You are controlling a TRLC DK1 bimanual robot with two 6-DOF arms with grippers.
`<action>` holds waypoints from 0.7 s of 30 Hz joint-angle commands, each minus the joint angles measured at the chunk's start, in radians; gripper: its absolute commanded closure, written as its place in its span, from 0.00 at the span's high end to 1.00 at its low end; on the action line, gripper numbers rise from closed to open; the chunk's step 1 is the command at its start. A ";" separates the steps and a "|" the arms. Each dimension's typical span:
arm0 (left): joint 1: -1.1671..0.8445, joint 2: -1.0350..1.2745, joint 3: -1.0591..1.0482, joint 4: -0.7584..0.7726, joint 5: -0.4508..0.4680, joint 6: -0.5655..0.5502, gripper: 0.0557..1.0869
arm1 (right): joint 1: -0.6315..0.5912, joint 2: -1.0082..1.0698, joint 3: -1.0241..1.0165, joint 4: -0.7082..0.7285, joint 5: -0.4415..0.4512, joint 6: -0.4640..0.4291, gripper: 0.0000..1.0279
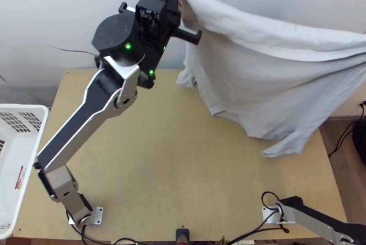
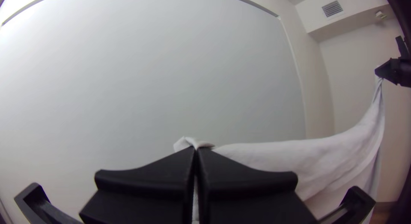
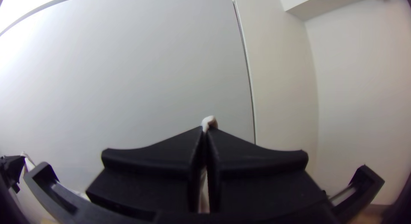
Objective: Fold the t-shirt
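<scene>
Pale-grey t-shirt [image 1: 256, 80] aloft, red-and-white label [image 1: 20, 178] inside white basket [image 1: 27, 106].

White t-shirt [image 1: 274, 71], hanging, loosely draped

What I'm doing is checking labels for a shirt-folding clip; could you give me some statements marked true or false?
1. The left gripper is shut on the t-shirt. True.
2. The t-shirt lies neatly folded. False: it hangs, draped between the two grippers.
3. The right gripper also holds the t-shirt. True.
4. The white basket is beside the right arm's base. False: it is at the table's left side, by the left arm.
</scene>
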 commanded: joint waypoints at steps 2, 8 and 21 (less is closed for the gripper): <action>-0.047 -0.098 0.001 -0.151 0.010 -0.024 0.04 | -0.031 0.000 -0.016 0.024 0.001 0.030 0.03; -0.027 -0.114 -0.003 -0.111 0.001 -0.024 0.04 | -0.003 -0.031 -0.011 -0.006 0.001 0.028 0.03; 0.078 0.046 -0.003 0.131 -0.008 -0.008 0.04 | -0.062 -0.054 -0.010 -0.029 0.002 0.021 0.03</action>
